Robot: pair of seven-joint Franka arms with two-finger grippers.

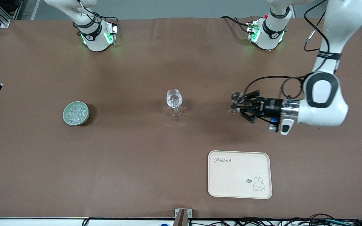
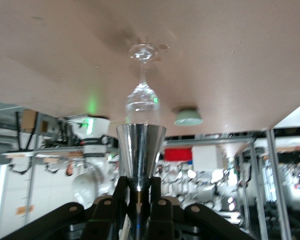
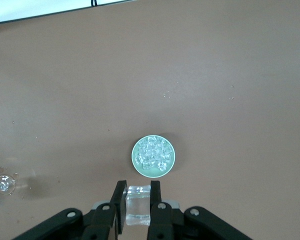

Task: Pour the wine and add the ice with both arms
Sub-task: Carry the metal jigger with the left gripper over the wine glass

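Tray, cream with a rabbit print, lies nearest the front camera, toward the left arm's end of the table. Farther from the camera stand three things in a rough row on the brown table: a pale green bowl toward the right arm's end, a clear stemmed glass upright in the middle, and the left gripper in the air over bare table between the glass and the left arm's end.

The left gripper is clamped on a shiny metal jigger, fingers pressed at its narrow waist. In the front view the jigger's long axis looks roughly upright, its open mouth turned up; the left wrist view shows the cone mouth in line with the glass bowl. The jigger's lower half is hidden between the fingers, and whether any wine sits in the jigger or the glass cannot be made out.

The ice fills the bowl as a heap of small glinting chunks. In the right wrist view the right gripper hangs well above the table, with the bowl just past its fingertips, and it is closed on a clear glassy block. That gripper itself is partly in the front view, cut off at the left edge, where the right arm's base shows too.
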